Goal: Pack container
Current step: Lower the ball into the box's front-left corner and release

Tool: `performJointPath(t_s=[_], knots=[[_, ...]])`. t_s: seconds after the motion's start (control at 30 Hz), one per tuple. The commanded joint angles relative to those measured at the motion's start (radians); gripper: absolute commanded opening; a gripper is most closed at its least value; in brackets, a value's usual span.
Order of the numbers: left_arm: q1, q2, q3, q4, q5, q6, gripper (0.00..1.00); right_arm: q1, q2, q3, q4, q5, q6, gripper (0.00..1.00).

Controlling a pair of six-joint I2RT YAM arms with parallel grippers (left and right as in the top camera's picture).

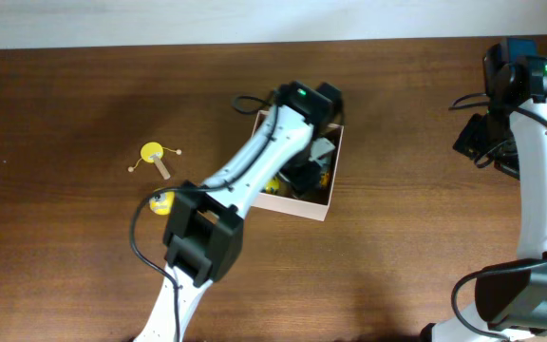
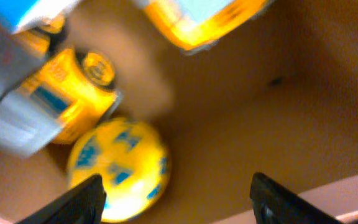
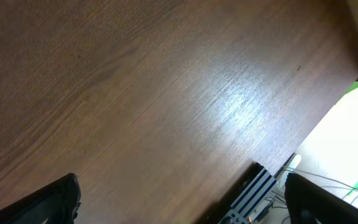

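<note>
Reaching into the container [image 1: 302, 206], left gripper [image 2: 178, 200] spread wide

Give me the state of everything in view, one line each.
container: lidless, holding toys
yellow ball: inside the container
yellow disc toy: outside, on the table
small yellow toy: outside, on the table
left end effector: open, empty, over the container
right end effector: open, empty, over bare table

Dk brown wood-grain table [image 1: 65, 266], pale strip [image 1: 160, 21] along far edge. Glare patch [image 3: 241, 99] on tabletop; cables [image 3: 347, 183] on bright surface beyond edge.
</note>
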Motion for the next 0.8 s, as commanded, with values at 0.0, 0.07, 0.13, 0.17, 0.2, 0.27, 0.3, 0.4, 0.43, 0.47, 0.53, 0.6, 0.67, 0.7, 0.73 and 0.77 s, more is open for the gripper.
performJointPath(t_s=[0.0, 0.07, 0.13, 0.17, 0.2, 0.27, 0.3, 0.4, 0.43, 0.47, 0.53, 0.6, 0.67, 0.7, 0.73, 0.77], knots=[[-0.063, 0.000, 0.016, 0.035, 0.000, 0.023, 0.76, -0.004, -0.004, 0.002, 0.001, 0.005, 0.010, 0.99], [-0.087, 0.000, 0.016, 0.058, 0.000, 0.026, 0.76, -0.004, -0.004, 0.002, 0.001, 0.005, 0.010, 0.99], [-0.114, 0.000, 0.016, 0.095, 0.000, 0.025, 0.76, -0.004, -0.004, 0.002, 0.000, 0.005, 0.010, 0.99], [-0.120, 0.000, 0.016, 0.107, 0.001, 0.025, 0.76, -0.004, -0.004, 0.002, 0.001, 0.005, 0.010, 0.99], [-0.124, 0.000, 0.016, 0.116, 0.001, 0.024, 0.76, -0.004, -0.004, 0.002, 0.001, 0.005, 0.010, 0.99], [-0.129, 0.000, 0.016, 0.138, 0.000, 0.001, 0.76, -0.004, -0.004, 0.002, 0.001, 0.005, 0.010, 0.99], [-0.129, 0.000, 0.016, 0.147, 0.001, -0.010, 0.76, -0.004, -0.004, 0.002, 0.000, 0.005, 0.010, 0.99], [-0.126, 0.000, 0.016, 0.182, 0.001, -0.060, 0.76, -0.004, -0.004, 0.002, 0.001, 0.005, 0.010, 0.99], [-0.124, 0.000, 0.016, 0.192, 0.000, -0.072, 0.76, -0.004, -0.004, 0.002, 0.001, 0.005, 0.010, 0.99], [-0.122, 0.000, 0.016, 0.201, 0.001, -0.078, 0.76, -0.004, -0.004, 0.002, 0.001, 0.005, 0.010, 0.99], [-0.119, 0.000, 0.016, 0.217, 0.001, -0.091, 0.76, -0.004, -0.004, 0.002, 0.001, 0.005, 0.010, 0.99], [-0.113, 0.000, 0.016, 0.227, 0.000, -0.109, 0.76, -0.004, -0.004, 0.002, 0.001, 0.005, 0.010, 0.99], [-0.101, 0.000, 0.016, 0.238, 0.001, -0.130, 0.76, -0.004, -0.004, 0.002, 0.001, 0.005, 0.010, 0.99], [-0.096, 0.000, 0.016, 0.241, 0.001, -0.140, 0.76, -0.004, -0.004, 0.002, 0.001, 0.005, 0.010, 0.99], [-0.091, 0.000, 0.016, 0.243, 0.002, -0.141, 0.76, -0.004, -0.004, 0.002, 0.001, 0.005, 0.010, 0.99], [-0.088, 0.000, 0.016, 0.244, 0.005, -0.141, 0.76, -0.004, -0.004, 0.002, 0.001, 0.005, 0.010, 0.99]])
